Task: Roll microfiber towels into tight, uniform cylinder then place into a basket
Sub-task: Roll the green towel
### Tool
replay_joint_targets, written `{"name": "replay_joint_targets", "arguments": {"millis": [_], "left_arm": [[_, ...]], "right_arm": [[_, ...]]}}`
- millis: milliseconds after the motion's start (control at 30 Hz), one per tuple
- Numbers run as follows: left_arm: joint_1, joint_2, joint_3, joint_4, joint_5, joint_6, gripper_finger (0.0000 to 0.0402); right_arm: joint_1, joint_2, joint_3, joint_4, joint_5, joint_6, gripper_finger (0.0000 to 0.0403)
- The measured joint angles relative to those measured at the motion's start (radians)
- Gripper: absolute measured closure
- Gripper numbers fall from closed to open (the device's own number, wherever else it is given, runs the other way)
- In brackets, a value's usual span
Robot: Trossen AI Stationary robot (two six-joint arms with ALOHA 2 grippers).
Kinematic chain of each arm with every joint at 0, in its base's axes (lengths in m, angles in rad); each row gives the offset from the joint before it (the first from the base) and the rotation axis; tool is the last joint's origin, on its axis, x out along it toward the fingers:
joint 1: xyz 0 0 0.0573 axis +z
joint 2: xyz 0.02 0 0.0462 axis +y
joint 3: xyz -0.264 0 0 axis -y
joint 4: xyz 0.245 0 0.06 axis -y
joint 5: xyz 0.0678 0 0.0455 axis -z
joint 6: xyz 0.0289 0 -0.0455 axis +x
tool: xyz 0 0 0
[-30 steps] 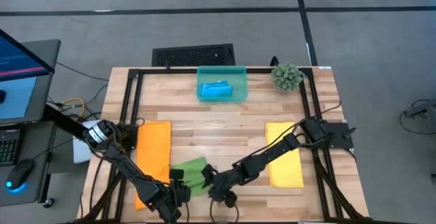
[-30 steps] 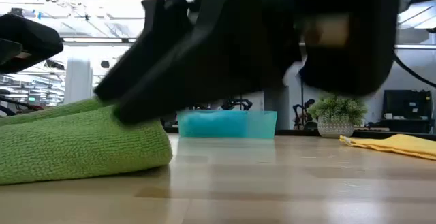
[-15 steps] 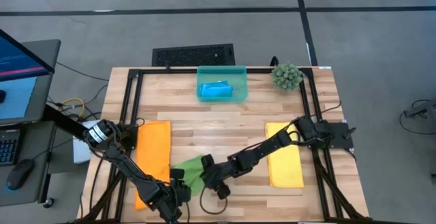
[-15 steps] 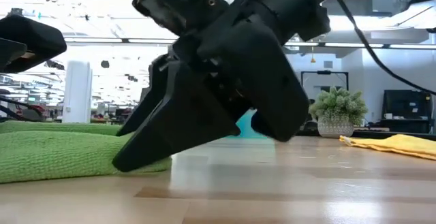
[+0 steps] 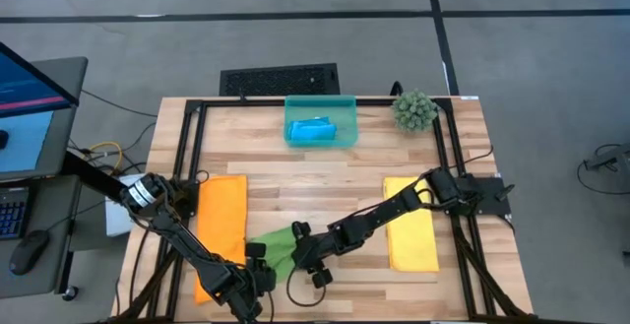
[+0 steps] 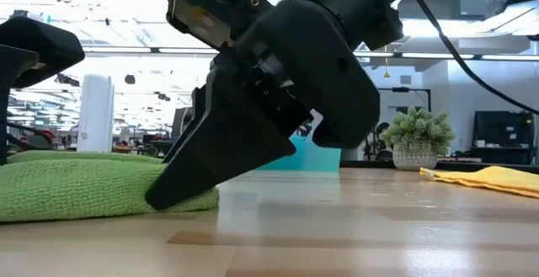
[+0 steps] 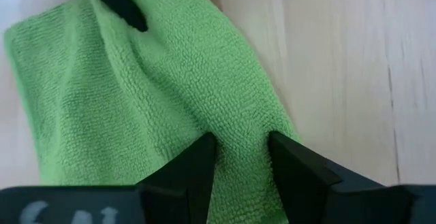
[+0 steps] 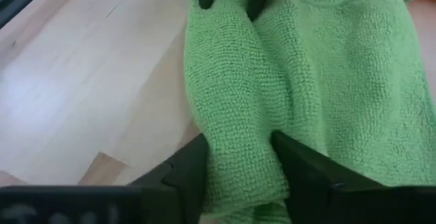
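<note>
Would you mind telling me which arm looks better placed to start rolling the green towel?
Neither alone, I'd say: the left gripper and the right gripper each have their jaws pinching a fold at opposite ends of the green towel, so rolling likely needs both together.

Both arms are dark, almost black, built from slim links with rounded joints. The left arm [image 5: 167, 227] has a silver ring with a pale spot near its base. The right gripper [image 6: 253, 134] has wedge-shaped matte black fingers and a yellowish panel on its housing. Black cables hang from the right arm [image 5: 394, 214].
</note>
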Motion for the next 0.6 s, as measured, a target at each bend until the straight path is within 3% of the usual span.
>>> {"name": "replay_joint_targets", "arguments": {"millis": [267,467,600], "left_arm": [[-0.003,-0.002,0.038,-0.091,-0.024,-0.012,0.0267],[-0.022,-0.002,0.098,-0.191,-0.064,-0.033,0.0267],[-0.049,-0.003,0.134,-0.231,-0.089,-0.037,0.0267]], "right_arm": [[0.002,0.000,-0.001,0.004,-0.052,0.109,0.0377],[0.001,0.000,-0.002,0.016,-0.071,0.226,0.0364],[-0.009,0.000,-0.003,0.025,-0.140,0.300,0.0362]]}}
